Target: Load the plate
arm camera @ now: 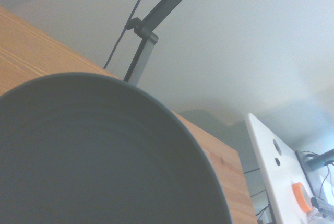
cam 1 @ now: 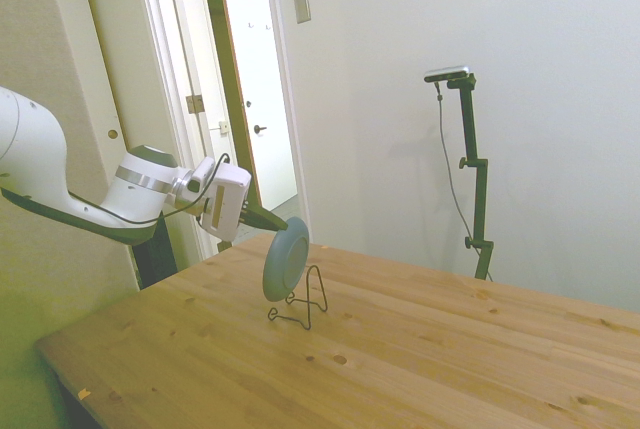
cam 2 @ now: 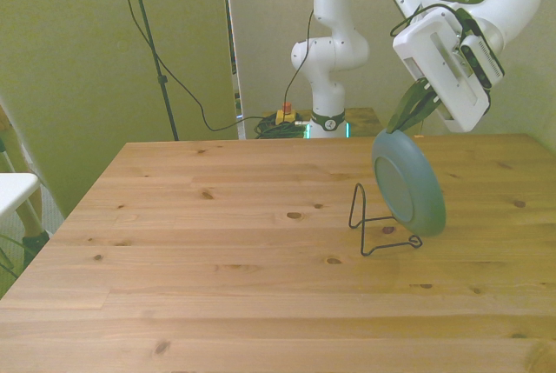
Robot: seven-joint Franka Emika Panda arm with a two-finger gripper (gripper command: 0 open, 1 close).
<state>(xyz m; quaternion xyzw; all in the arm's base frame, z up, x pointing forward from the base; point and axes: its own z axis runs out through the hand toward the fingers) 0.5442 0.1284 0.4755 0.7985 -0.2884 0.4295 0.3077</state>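
Note:
The grey-green plate point(cam 1: 285, 261) point(cam 2: 408, 183) stands nearly on edge, tilted, with its lower rim at the thin dark wire stand point(cam 1: 308, 307) point(cam 2: 367, 227) on the wooden table point(cam 1: 420, 349). My gripper point(cam 1: 278, 222) point(cam 2: 401, 126) reaches down at an angle to the plate's upper rim and is shut on it. Whether the plate's weight rests on the stand I cannot tell. In the wrist view the plate's inner face point(arm camera: 94, 156) fills the lower half of the picture, seen from very close.
The wire stand sits toward the front view's right, mid-depth on the table point(cam 2: 217, 251). A white piece of furniture point(cam 2: 13, 192) stands off the table's edge at the front view's left. Cables point(cam 2: 282, 121) lie behind the table by the robot base.

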